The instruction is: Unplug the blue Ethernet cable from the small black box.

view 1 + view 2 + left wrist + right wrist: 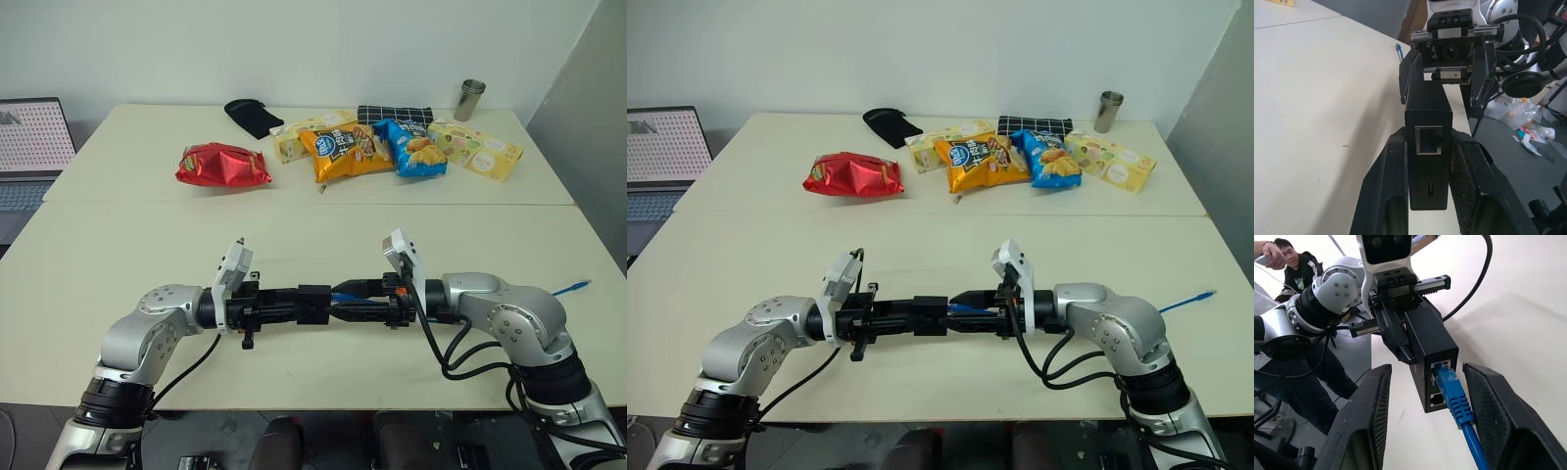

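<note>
Two pale cream counter tops (pixel 294 235) stand pushed together, a dark seam running between them, in front of a plain white wall; a grey panel closes the room on the robot's right, and a laptop (pixel 29 147) sits on a separate stand at the far-left corner.

The small black box (pixel 313 303) hangs above the near counter, close to its front edge, between the two arms. The left gripper (pixel 1430 161) has its jaws shut on the box, one finger pressed to each side, with an empty socket and a smaller port facing the left wrist camera. On the box's opposite face the blue Ethernet cable (pixel 1454 399) is plugged into the upper of two sockets. The right gripper (pixel 1425 396) points at that face with its jaws standing apart, one finger on each side of the plug and cord, neither finger touching them. Beyond the right arm the cable's free end (pixel 571 288) lies on the counter near the right edge.

Well behind the box, along the far counter, lie a red snack bag (pixel 222 164), a black glove (pixel 252 117), a pale yellow carton (pixel 304 135), an orange chip bag (pixel 343 152), a blue chip bag (pixel 411 147), a black checked pouch (pixel 394 115), a second yellow carton (pixel 475 149) and a metal cup (pixel 469 99). The print on the bags is too small to read.

In the right wrist view a person (pixel 1290 262) in dark clothing stands past the left arm.
</note>
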`<action>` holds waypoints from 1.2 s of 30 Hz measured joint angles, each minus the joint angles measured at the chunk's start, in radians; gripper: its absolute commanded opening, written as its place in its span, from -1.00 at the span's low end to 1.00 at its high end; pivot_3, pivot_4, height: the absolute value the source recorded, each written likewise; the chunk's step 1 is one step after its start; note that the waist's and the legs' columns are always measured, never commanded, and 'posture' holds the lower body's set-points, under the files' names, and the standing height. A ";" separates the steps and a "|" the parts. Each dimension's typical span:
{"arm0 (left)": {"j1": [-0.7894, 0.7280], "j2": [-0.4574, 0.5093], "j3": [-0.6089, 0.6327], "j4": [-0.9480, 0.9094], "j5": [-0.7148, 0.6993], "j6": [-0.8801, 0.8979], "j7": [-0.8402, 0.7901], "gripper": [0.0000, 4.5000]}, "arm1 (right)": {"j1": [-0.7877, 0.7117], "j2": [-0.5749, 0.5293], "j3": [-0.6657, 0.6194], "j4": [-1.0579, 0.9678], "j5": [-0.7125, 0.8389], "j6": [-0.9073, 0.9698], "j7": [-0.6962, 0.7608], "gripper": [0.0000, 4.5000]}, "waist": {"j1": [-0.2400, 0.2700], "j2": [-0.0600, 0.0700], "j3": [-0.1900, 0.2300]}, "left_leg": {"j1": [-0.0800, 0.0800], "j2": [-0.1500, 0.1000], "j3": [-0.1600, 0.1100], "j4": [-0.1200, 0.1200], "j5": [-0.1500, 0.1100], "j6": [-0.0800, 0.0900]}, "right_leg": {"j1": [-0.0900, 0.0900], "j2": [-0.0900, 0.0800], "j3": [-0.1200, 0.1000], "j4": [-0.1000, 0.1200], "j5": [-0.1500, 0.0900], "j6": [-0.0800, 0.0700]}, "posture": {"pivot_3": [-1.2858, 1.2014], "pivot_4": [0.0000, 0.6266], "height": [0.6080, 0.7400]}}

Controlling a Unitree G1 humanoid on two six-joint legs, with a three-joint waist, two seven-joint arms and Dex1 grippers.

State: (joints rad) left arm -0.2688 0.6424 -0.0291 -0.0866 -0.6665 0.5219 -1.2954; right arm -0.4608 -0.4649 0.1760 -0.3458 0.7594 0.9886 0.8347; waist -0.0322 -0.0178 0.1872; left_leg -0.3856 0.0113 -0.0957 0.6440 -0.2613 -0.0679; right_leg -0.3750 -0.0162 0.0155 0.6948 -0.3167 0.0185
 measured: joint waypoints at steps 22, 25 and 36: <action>0.001 0.000 0.013 -0.022 -0.018 0.020 0.006 -0.65 | -0.028 -0.039 0.006 0.039 -0.032 -0.039 0.082 -0.96 | 0.000 0.000 0.000 | 0.000 0.000 0.000 0.000 0.000 0.000 | 0.000 0.001 0.000 0.000 0.000 0.000 | 0.03 -0.52 1.00; 0.002 0.001 0.014 -0.023 -0.019 0.021 0.004 -0.65 | -0.031 -0.041 0.007 0.039 -0.032 -0.039 0.088 -0.96 | 0.000 0.000 0.000 | 0.000 0.000 0.000 0.000 0.000 0.000 | 0.000 0.001 0.000 0.000 0.000 0.000 | 0.03 -0.52 1.00; 0.060 0.047 0.059 -0.026 -0.014 0.018 -0.001 -0.65 | -0.028 -0.108 0.000 0.077 -0.050 -0.039 0.110 -0.96 | 0.000 0.000 0.000 | 0.000 0.000 0.000 0.000 0.000 0.000 | 0.000 0.000 0.000 0.000 0.000 0.000 | 0.03 -0.52 1.00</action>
State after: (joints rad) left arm -0.2089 0.6895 0.0301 -0.1122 -0.6801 0.5399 -1.2960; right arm -0.4890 -0.5733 0.1760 -0.2688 0.7089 0.9494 0.9450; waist -0.0319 -0.0178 0.1873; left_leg -0.3856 0.0114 -0.0958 0.6437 -0.2613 -0.0679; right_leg -0.3752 -0.0158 0.0156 0.6945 -0.3167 0.0185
